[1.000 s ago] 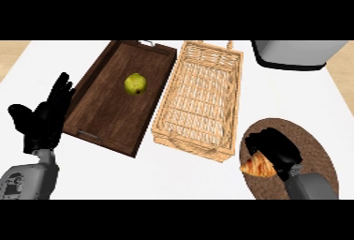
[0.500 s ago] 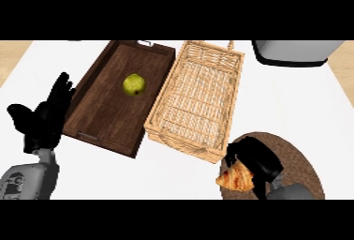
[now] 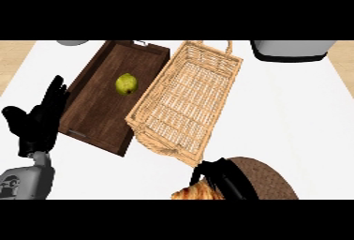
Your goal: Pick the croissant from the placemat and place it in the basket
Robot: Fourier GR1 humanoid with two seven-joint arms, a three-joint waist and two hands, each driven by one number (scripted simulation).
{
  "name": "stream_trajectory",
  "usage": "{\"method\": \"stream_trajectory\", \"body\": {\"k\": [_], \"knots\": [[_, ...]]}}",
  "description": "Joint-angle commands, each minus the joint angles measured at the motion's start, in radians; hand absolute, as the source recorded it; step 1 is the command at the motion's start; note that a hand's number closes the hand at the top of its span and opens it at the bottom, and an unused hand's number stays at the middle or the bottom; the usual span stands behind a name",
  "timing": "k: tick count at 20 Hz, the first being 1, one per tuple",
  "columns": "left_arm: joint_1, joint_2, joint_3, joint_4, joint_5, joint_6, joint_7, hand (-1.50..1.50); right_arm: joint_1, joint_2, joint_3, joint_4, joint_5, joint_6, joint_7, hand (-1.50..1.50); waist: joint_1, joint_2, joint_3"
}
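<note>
Your right hand [image 3: 224, 180] is curled around the croissant [image 3: 197, 192], just below the basket [image 3: 187, 101], beside the placemat [image 3: 266, 180].

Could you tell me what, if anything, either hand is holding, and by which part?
The right hand curls over the croissant, gripping its top; the left hand rests open, holding nothing.
</note>
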State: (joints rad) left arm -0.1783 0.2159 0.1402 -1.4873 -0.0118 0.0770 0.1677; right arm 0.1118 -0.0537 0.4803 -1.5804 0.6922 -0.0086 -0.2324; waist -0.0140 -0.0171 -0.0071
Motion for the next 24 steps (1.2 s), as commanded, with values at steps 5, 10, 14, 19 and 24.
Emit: {"method": "stream_trajectory", "body": {"k": [5,10,14,19,24], "knots": [[0.024,-0.006,-0.01,0.008,-0.006,-0.006,-0.017,0.0,0.006,0.053,0.341,-0.239,-0.048,-0.375,0.396,1.5,0.013,0.003,0.002],[-0.018,0.017,-0.004,-0.01,-0.005,-0.01,0.021,0.0,-0.117,0.053,0.449,-0.301,-0.022,-0.608,0.658,1.5,0.03,0.011,0.003],[-0.004,-0.025,-0.035,0.001,-0.032,0.017,-0.009,0.0,-0.281,0.052,0.41,-0.301,0.065,-0.646,0.841,1.5,0.034,0.013,0.001],[-0.065,-0.015,-0.038,0.018,-0.026,0.003,0.023,0.0,-0.554,0.053,0.342,-0.184,0.114,-0.67,1.092,1.5,0.046,0.018,0.002],[-0.027,-0.012,-0.031,0.039,-0.007,-0.029,-0.02,0.0,-0.834,0.053,0.276,-0.016,0.153,-0.616,1.316,1.5,0.069,0.018,0.002]]}}
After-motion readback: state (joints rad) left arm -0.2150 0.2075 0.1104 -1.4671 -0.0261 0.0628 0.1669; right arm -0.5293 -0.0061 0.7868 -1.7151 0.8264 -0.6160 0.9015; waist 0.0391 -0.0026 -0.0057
